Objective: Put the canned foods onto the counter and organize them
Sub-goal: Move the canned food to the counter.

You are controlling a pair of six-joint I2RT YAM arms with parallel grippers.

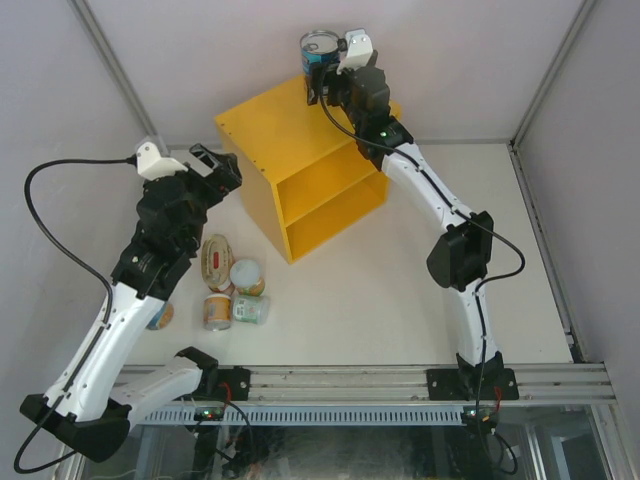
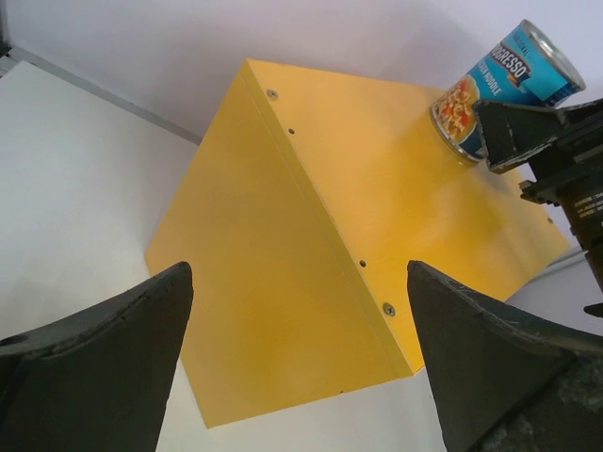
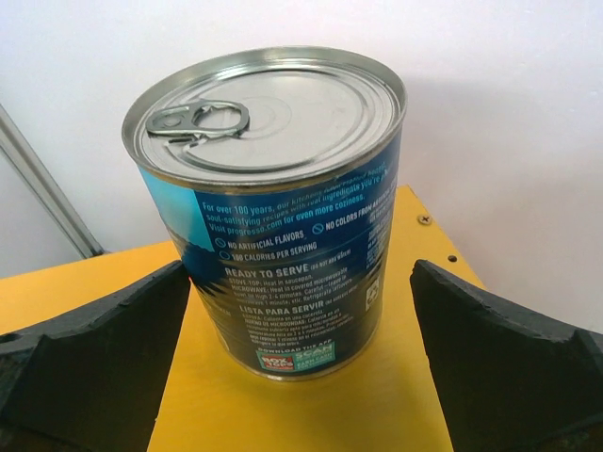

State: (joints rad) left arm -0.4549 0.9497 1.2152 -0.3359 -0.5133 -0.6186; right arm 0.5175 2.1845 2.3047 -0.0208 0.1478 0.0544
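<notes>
Your right gripper [image 3: 300,282] is standing spread wide around a tall blue-labelled can [image 3: 283,245], pinching nothing. The can is sitting upright on the flat top of the yellow counter [image 1: 300,150], near its far corner and close to the edge.

Your left gripper [image 2: 300,273] is hovering empty with its claw spread too, facing the counter's left side wall. The remaining tins are waiting on the white table [image 1: 400,290] beside that arm: a flat oval tin [image 1: 217,262] and three small cans [image 1: 247,275] bunched together, some of them lying on their sides, with another can [image 1: 160,315] half hidden under the arm.

The risk is sitting at that far corner. If you are backing the right arm away at a slant, one finger may be clipping the can's side, and a tall can that near the edge is likely toppling off the back. On the left, you are working close to the counter's wall, so a careless swing toward the tins may be nudging the whole unit and shaking the can above. The cans lying sideways may also be rolling off when first touched.
</notes>
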